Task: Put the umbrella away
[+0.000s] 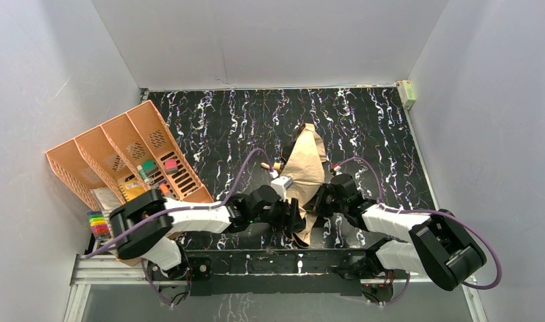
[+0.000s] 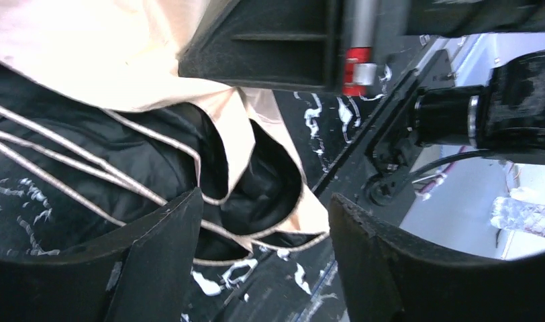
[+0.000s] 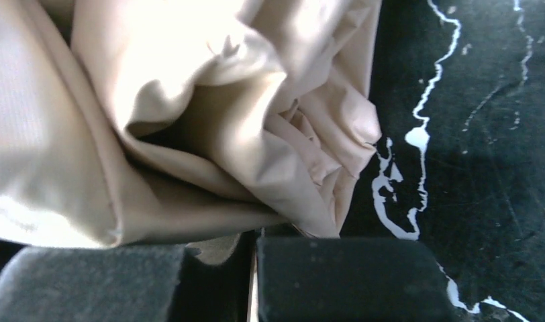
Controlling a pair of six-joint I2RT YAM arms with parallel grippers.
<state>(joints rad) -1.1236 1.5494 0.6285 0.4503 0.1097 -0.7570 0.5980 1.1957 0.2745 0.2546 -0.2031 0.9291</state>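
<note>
The umbrella [image 1: 307,168] lies folded but loose in the middle of the black marbled table, tan outside and black inside, with its light handle [image 1: 283,182] on the left. My left gripper [image 1: 293,218] is at the near end of the umbrella. In the left wrist view the gripper [image 2: 264,228] stands open, with the hem of the canopy [image 2: 256,168] lying between the fingers [image 2: 156,255] but not gripped. My right gripper [image 1: 321,201] is on the umbrella's right side. In the right wrist view the gripper [image 3: 219,268] is shut on a fold of tan canopy [image 3: 209,134].
An orange desk organizer [image 1: 122,154] lies tilted at the left, with small items in it. A stack of coloured pieces [image 1: 98,225] sits by its near corner. A small green box [image 1: 407,92] is in the far right corner. White walls enclose the table [image 1: 243,127].
</note>
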